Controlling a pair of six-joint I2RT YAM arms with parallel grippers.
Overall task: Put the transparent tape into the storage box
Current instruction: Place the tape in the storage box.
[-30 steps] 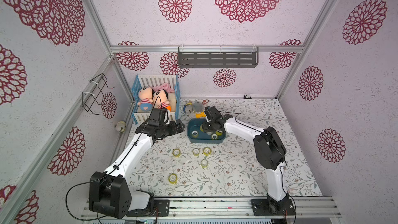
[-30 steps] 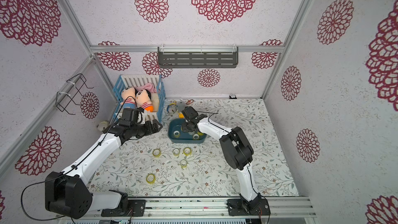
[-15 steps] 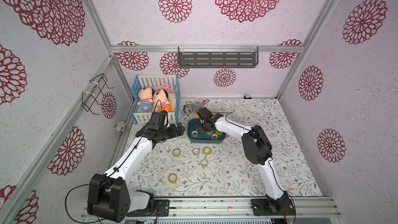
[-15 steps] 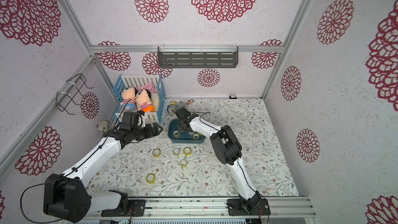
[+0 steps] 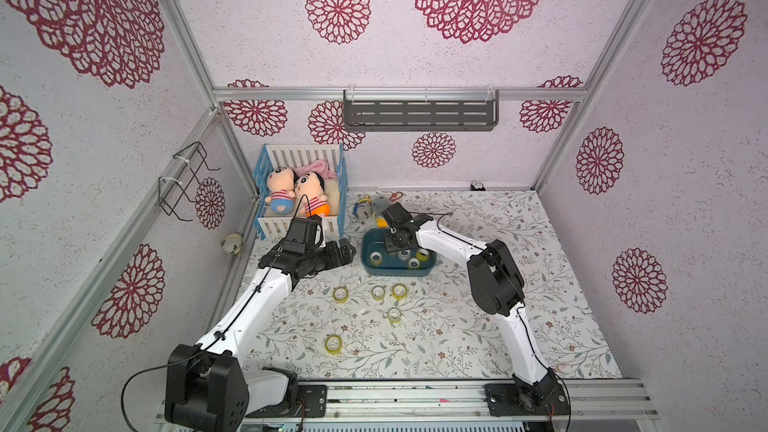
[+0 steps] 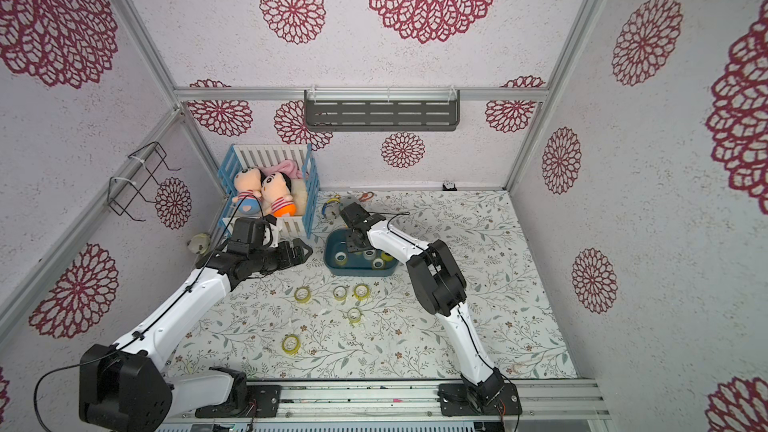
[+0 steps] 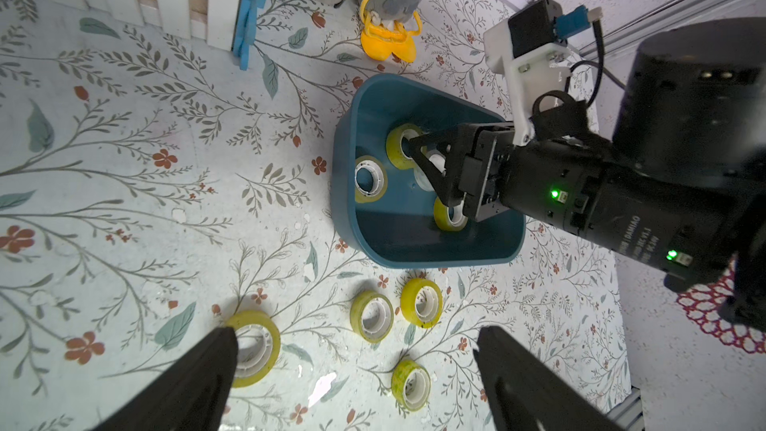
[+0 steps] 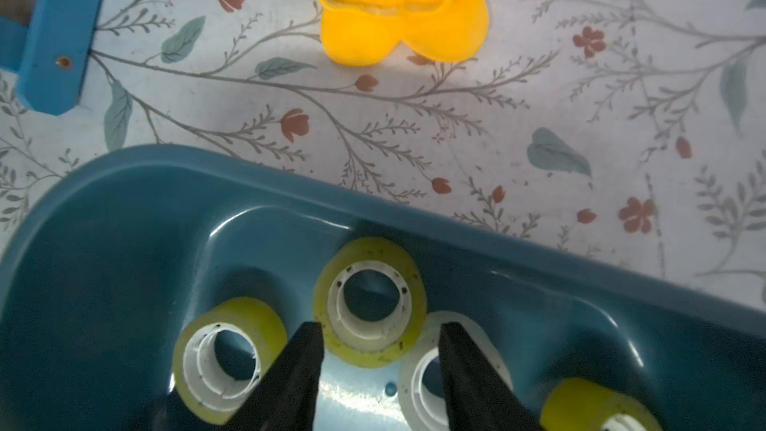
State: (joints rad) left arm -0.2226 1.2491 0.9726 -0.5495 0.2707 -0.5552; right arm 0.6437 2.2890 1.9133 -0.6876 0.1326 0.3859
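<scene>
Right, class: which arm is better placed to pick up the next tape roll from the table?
Left. The left gripper, open, hangs close to a loose tape roll on the table, while the right gripper, jaws apart, is down inside the storage box.

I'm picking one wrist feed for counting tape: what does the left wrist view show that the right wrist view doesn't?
Only left wrist: four yellowish transparent tape rolls loose on the floral mat, and the open left pincer. Only right wrist: a screw in the blue crib leg. Both: the dark teal plastic storage box, the rolls inside it, the open right pincer, the yellow plush feet.
</scene>
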